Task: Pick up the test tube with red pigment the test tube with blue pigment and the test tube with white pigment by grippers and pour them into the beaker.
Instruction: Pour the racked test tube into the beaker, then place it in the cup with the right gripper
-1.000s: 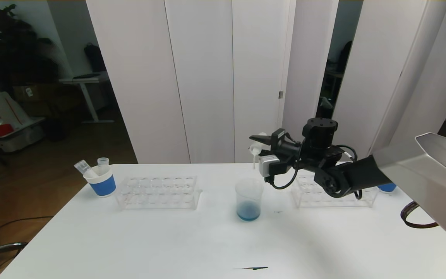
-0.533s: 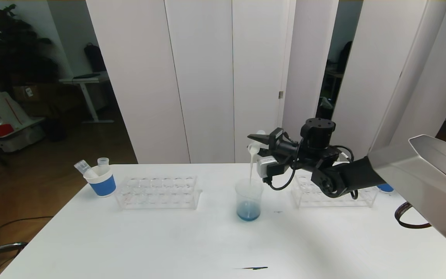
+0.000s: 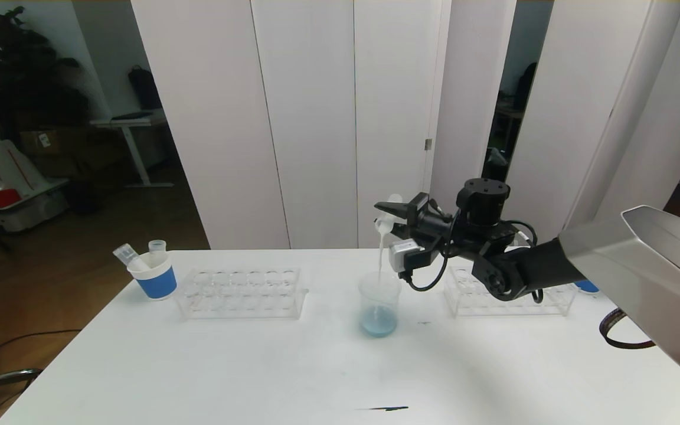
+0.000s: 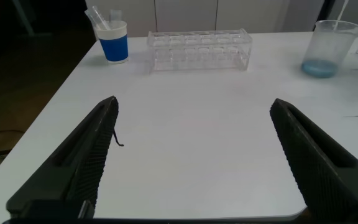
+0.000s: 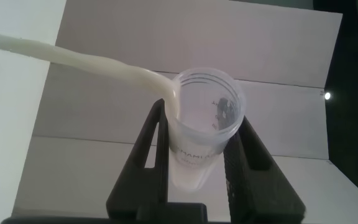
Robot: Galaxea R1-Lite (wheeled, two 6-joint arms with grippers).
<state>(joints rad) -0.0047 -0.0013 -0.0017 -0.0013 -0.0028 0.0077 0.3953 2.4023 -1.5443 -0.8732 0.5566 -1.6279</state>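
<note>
Right tool (image 3: 388, 208), centre-right of frame, clamps test tube with white pigment (image 5: 199, 134) tipped above beaker (image 3: 379, 304). I note stream now reaching beaker; blue contents paler. Left tool (image 4: 194, 155) open, idle over tabletop (image 3: 257, 366).

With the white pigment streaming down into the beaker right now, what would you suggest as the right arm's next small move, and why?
Probably hold the tilt over the beaker a moment longer. The right gripper is shut on the test tube with white pigment, whose stream is landing inside the rim on the blue liquid, and whitish liquid remains in the tube. The left gripper hangs open, clear of the work.
</note>
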